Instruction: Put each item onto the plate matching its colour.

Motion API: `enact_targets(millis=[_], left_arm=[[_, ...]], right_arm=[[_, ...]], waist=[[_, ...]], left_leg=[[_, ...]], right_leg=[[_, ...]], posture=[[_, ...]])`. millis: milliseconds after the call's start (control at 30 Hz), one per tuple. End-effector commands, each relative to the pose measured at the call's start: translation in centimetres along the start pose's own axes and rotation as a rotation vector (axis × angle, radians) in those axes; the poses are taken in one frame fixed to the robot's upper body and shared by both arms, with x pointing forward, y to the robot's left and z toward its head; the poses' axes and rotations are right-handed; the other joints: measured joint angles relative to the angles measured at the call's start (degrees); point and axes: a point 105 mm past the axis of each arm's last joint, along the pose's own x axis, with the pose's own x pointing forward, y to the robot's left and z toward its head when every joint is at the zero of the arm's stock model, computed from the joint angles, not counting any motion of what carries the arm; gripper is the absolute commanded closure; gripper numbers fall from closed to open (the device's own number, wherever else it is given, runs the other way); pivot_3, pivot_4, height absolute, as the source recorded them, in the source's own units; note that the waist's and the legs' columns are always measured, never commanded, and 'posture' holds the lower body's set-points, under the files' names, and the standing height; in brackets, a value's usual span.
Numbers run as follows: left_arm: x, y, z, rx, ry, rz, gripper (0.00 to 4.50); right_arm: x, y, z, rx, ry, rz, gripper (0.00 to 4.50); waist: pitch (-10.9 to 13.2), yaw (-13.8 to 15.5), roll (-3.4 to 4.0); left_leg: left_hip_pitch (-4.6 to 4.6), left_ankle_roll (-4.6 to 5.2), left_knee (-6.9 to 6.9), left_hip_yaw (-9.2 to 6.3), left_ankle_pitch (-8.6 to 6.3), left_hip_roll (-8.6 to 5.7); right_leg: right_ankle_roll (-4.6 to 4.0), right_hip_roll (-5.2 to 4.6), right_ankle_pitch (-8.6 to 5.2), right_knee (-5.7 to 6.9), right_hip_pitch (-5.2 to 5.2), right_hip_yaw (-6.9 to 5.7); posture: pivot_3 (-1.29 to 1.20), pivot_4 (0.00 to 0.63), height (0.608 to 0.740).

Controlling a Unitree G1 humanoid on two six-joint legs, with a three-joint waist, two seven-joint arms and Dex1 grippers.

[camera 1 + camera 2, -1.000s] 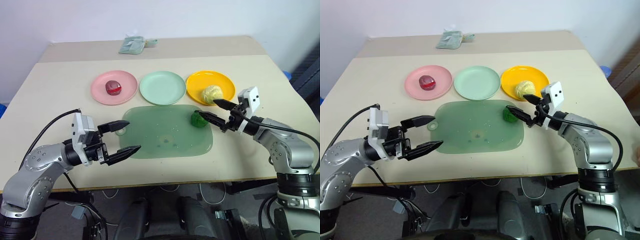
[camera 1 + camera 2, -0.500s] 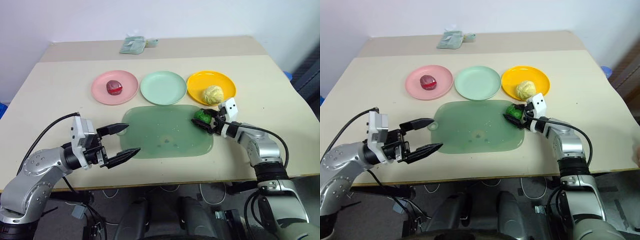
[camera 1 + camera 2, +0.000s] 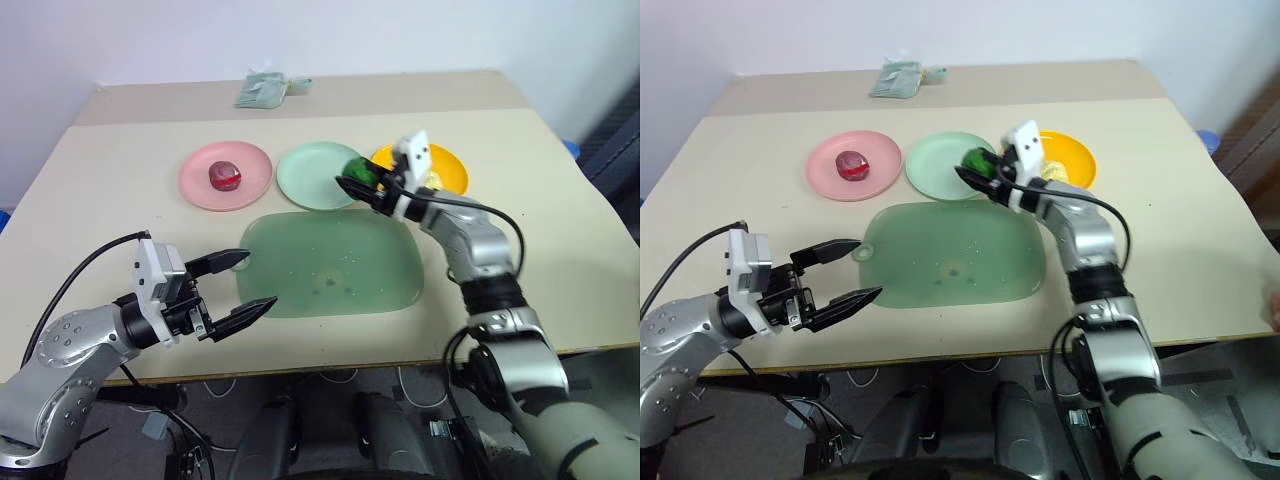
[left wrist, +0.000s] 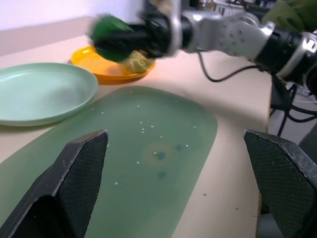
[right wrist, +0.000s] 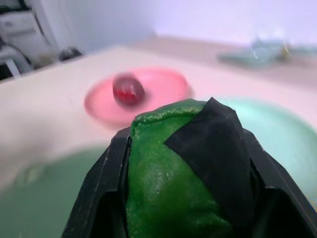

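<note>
Right gripper (image 3: 358,184) pinches green ball (image 3: 361,171), over mint plate (image 3: 312,176)'s right rim. Left gripper (image 3: 240,283) spread wide, well apart from that plate.

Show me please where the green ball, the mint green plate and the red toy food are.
green ball (image 3: 358,170), left eye view, on its top, between the right gripper's fingers.
mint green plate (image 3: 305,178), left eye view, on its bare middle.
red toy food (image 3: 225,176), left eye view, on its centre, on the pink plate.
</note>
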Motion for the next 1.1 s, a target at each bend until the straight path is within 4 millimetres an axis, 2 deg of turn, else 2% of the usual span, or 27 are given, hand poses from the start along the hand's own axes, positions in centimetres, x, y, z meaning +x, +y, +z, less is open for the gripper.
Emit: enact_targets(millis=[33, 200, 300, 367, 400, 533, 600, 700, 800, 967, 1100], left_arm=[[-0.1, -0.2, 0.8, 0.034, -0.012, 0.022, 0.00], [-0.3, 0.1, 1.1, 0.065, -0.016, 0.120, 0.00], [-0.4, 0.6, 1.0, 0.086, -0.001, 0.189, 0.00], [-0.5, 1.0, 0.9, 0.099, 0.013, 0.233, 0.00], [-0.4, 1.3, 0.9, 0.113, 0.017, 0.254, 0.00], [-0.6, 2.5, 0.7, 0.138, -0.004, 0.376, 0.00], [-0.6, 2.6, 0.0, 0.129, 0.030, 0.385, 0.00], [-0.6, 2.3, -0.3, 0.090, 0.025, 0.374, 0.00], [-0.6, 2.5, -0.7, 0.067, 0.032, 0.361, 0.00], [-0.2, 3.6, -1.1, 0.069, 0.060, 0.315, 0.00], [0.1, 4.9, -0.9, 0.080, 0.061, 0.305, 0.00]], right_arm=[[2.3, -0.8, -1.1, -0.015, 0.029, -0.074, 2.33], [4.2, -1.4, -3.3, -0.057, 0.138, -0.197, 2.33], [4.4, -1.7, -3.3, -0.073, 0.146, -0.248, 1.28], [4.5, -2.0, -2.8, -0.107, 0.137, -0.273, 0.28], [4.5, -2.2, -2.4, -0.114, 0.124, -0.277, 0.05], [3.9, -3.0, 0.1, -0.124, 0.032, -0.249, 0.05], [3.0, -3.5, 1.5, -0.144, -0.026, -0.213, 0.05], [0.5, -3.5, 3.3, -0.170, -0.111, -0.119, 0.05], [-3.1, -2.2, 4.2, -0.173, -0.137, -0.062, 0.05], [-9.8, -0.4, 3.9, -0.152, -0.068, -0.198, 0.05], [-14.0, 0.8, 3.3, -0.142, 0.016, -0.290, 0.05]], waist=[[0.00, 0.18, -0.01], [0.00, 0.14, 0.00], [0.00, -0.10, 0.00], [0.01, -0.21, 0.00], [0.01, -0.25, 0.01], [0.01, -0.44, 0.01], [0.01, -0.31, 0.02], [0.01, 0.20, 0.01], [0.00, 0.67, -0.01], [0.00, 0.51, 0.04], [-0.02, 0.53, 0.02]], left_leg=[[0.00, 0.00, 0.00, -0.03, 0.00, -0.01], [-0.01, -0.02, -0.05, -0.03, 0.00, -0.06], [-0.01, -0.08, -0.13, -0.05, 0.03, -0.06], [0.00, -0.12, -0.17, -0.05, 0.06, -0.05], [-0.01, -0.14, -0.19, -0.05, 0.07, -0.05], [0.00, -0.14, -0.24, -0.05, 0.08, -0.04], [0.00, -0.14, -0.24, -0.07, 0.09, -0.04], [-0.01, -0.14, -0.25, -0.08, 0.09, -0.04], [-0.01, -0.12, -0.23, -0.18, 0.08, -0.03], [0.00, -0.12, -0.21, -0.19, 0.08, -0.02], [0.01, -0.13, -0.19, -0.11, 0.08, 0.02]], right_leg=[[0.00, -0.01, 0.00, 0.00, 0.01, -0.03], [-0.01, -0.04, 0.00, -0.05, 0.01, -0.02], [-0.02, -0.02, 0.00, -0.03, -0.05, -0.02], [-0.02, 0.01, 0.00, 0.00, -0.09, 0.00], [-0.02, 0.03, 0.00, 0.01, -0.10, 0.00], [0.10, 0.09, 0.06, 0.01, -0.12, 0.02], [0.17, 0.11, 0.10, 0.00, -0.10, 0.02], [0.18, 0.11, 0.11, -0.03, -0.07, 0.02], [0.18, 0.11, 0.10, -0.06, -0.02, -0.02], [0.04, 0.07, 0.02, 0.02, -0.04, -0.01], [-0.05, -0.03, -0.04, 0.01, -0.04, -0.01]], posture=[[0.00, 0.150, 0.740], [0.00, 0.150, 0.740], [0.00, 0.150, 0.740], [0.00, 0.150, 0.740], [0.00, 0.150, 0.740], [0.00, 0.150, 0.740], [0.00, 0.150, 0.740], [0.00, 0.150, 0.740], [0.00, 0.150, 0.740], [0.00, 0.150, 0.740], [0.00, 0.150, 0.740]])
